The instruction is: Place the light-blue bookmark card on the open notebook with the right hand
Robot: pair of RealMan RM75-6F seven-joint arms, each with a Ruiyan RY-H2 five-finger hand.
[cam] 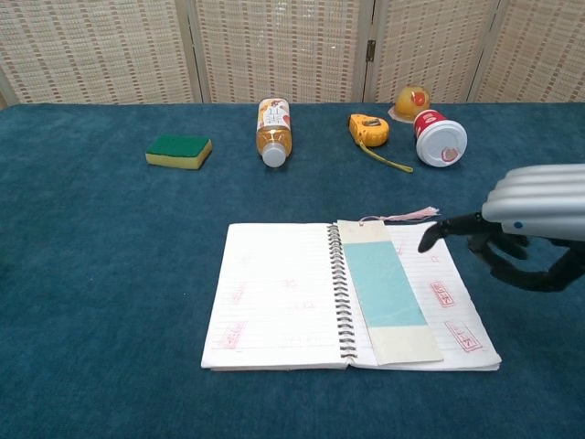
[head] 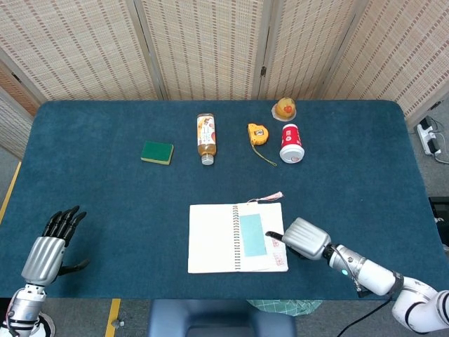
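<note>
The open spiral notebook (head: pixel 212 237) (cam: pixel 274 297) lies near the table's front edge. The light-blue bookmark card (head: pixel 252 234) (cam: pixel 385 283) lies flat on its right page, beside the spiral, its pink tassel (cam: pixel 409 215) trailing off the top edge. My right hand (head: pixel 304 239) (cam: pixel 530 224) hovers off the notebook's right edge, above the table, holding nothing, fingers curled under and thumb pointing toward the page. My left hand (head: pixel 49 249) hovers open at the front left corner, far from the notebook.
Along the back lie a green sponge (head: pixel 157 152), a tipped bottle (head: pixel 205 137), a yellow tape measure (head: pixel 258 134), a red-and-white can (head: pixel 291 143) and a yellow fruit cup (head: pixel 285 108). Blue cloth covers the table.
</note>
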